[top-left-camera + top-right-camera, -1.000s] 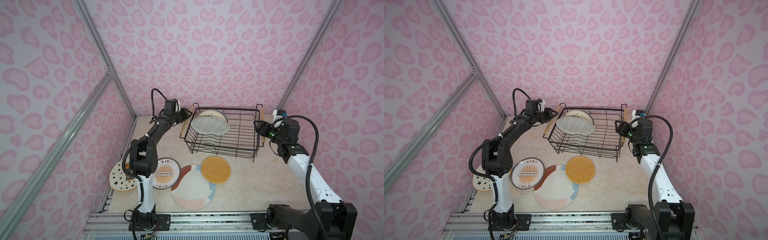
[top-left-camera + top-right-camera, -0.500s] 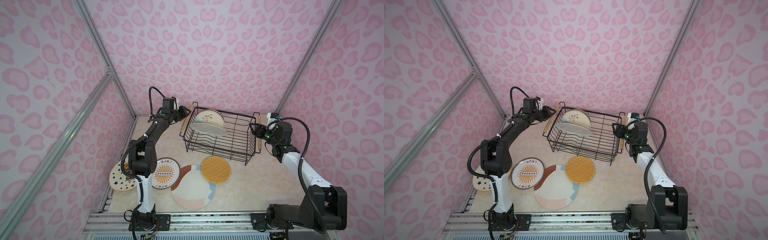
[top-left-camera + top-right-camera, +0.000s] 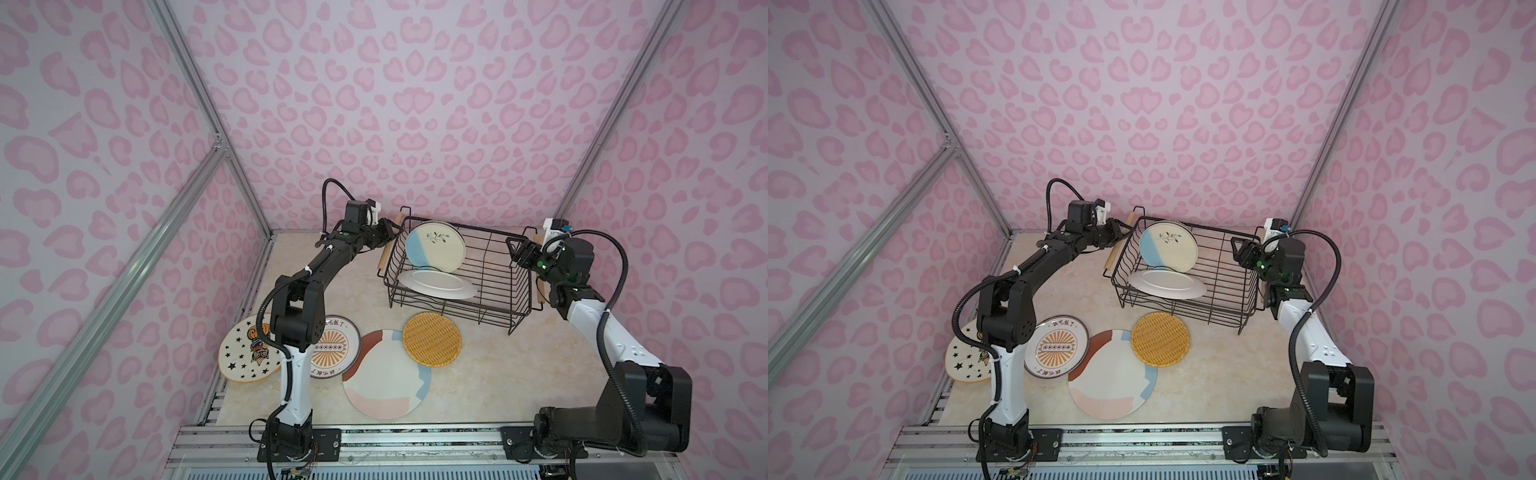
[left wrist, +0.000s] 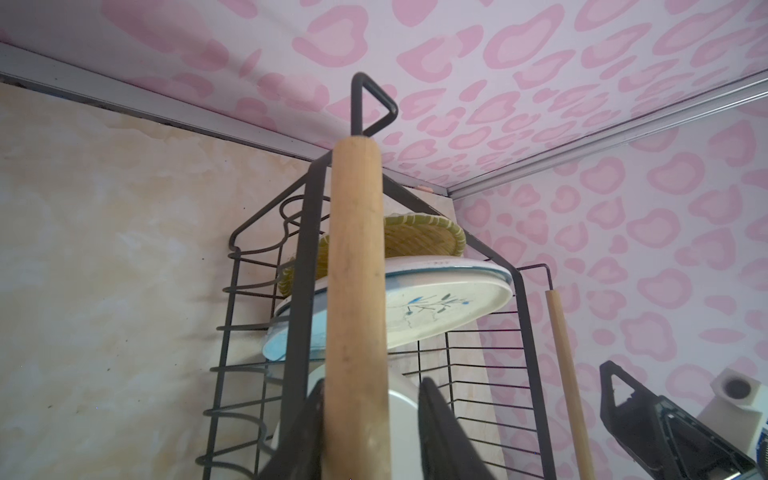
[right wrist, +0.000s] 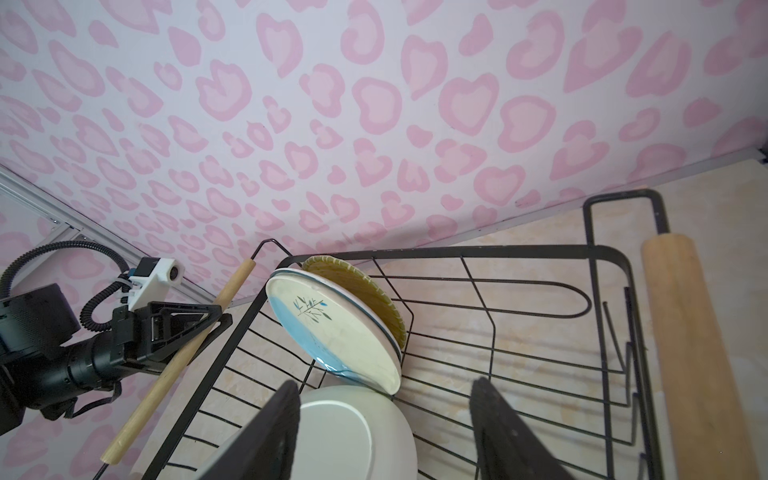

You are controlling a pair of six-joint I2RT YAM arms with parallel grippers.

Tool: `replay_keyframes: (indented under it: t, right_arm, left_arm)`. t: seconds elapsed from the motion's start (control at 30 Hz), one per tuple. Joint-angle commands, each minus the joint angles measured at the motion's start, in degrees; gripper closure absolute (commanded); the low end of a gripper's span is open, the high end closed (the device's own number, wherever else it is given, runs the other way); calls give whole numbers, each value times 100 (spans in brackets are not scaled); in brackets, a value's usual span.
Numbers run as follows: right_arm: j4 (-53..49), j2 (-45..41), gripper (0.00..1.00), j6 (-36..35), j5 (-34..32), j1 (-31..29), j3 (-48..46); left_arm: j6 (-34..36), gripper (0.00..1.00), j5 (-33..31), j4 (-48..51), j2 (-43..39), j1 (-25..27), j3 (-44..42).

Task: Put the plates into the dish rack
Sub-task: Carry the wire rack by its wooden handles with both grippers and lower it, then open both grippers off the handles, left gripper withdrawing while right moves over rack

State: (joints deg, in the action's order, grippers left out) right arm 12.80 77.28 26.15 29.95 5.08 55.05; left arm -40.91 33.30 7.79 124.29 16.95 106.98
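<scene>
Wire and wood at the back of the bench (image 3: 519,374): your black dish rack (image 3: 498,291) sits skewed there, all thin rods and wavy slots, with a pale round bar at each end. Your left end effector (image 4: 372,386) straddles the left handle (image 4: 357,270). 1 finger (image 4: 309,419) presses the smooth wood and a sliver of gap shows at the other, so I can't tell if it's clamped. Your right end effector (image 5: 384,384) is spread wide, released, gripping nothing, with the right handle (image 5: 685,332) just beside it.

Inside the rack are 4 plates. The glossy blue-and-cream plate (image 3: 436,249) leans on another plate and the ribbed yellow-green woven plate (image 5: 365,286), and a plain white plate (image 3: 436,284) lies nearly flat below.

Down front, 4 discs lie flat: the star plate (image 3: 245,353), the sunburst plate (image 3: 332,349), the pastel-patch plate (image 3: 386,382), and the orange woven plate (image 3: 432,338) overlapping its edge.
</scene>
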Motion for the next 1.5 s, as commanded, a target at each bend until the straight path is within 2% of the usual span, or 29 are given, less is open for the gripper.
replay_keyframes:
  t: [0.0, 0.17, 0.3, 0.43, 0.47, 0.5, 0.53, 0.67, 0.8, 0.9, 0.93, 0.97, 1.17, 1.23, 1.47]
  right_arm:
    - [-297, -258, 33, -454, -301, -147, 145]
    - [-1149, -402, 30, -1048, -357, -754, 800]
    - [-1817, -382, 29, -619, -413, -1200, 975]
    - [-2620, -432, 27, -538, -1049, -1739, 977]
    - [-2864, -365, 25, -189, -1141, -1748, 1004]
    - [-3112, -292, 18, 201, -1100, -1698, 1067]
    - [-3326, -193, 3, 569, -903, -1662, 1130]
    - [-3834, 6, 3, 1683, -834, -1963, 1205]
    - [-3783, -2, 3, 2938, -882, -1951, 984]
    - [-4521, 237, 3, 3522, -1182, -1912, 1387]
    - [-4721, 341, 3, 3612, -1284, -1895, 1545]
    - [-4827, 435, 3, 3679, -1352, -1871, 1666]
    - [-5694, 1245, 3, 3968, -1604, -1700, 2476]
    - [-5983, 1560, 2, 3868, -1398, -1612, 2690]
    - [-5631, 1961, 3, 3922, -1361, -1673, 2590]
  left_arm:
    - [0, 62, 43, -95, -36, -41, 194]
    - [-43, 58, 206, 143, -187, -246, 403]
    - [131, 54, 219, 305, -572, -401, 226]
    - [241, 50, 223, 368, -1043, -499, -107]
    - [241, 49, 213, 345, -1199, -506, -243]
    - [234, 49, 191, 298, -1347, -507, -389]
    - [208, 48, 157, 208, -1533, -488, -600]
    - [198, 45, -69, -47, -2269, -413, -1457]
    - [191, 42, -304, -161, -2944, -346, -2242]
    - [240, 36, -448, -145, -3452, -291, -2731]
    - [249, 26, -483, -154, -3618, -287, -2881]
    - [266, 1, -529, -151, -3768, -281, -2954]
    - [523, 3, -799, 104, -4443, -271, -3675]
    - [596, 3, -855, 161, -4664, -272, -3834]
    - [878, 3, -800, 445, -5279, -271, -4188]
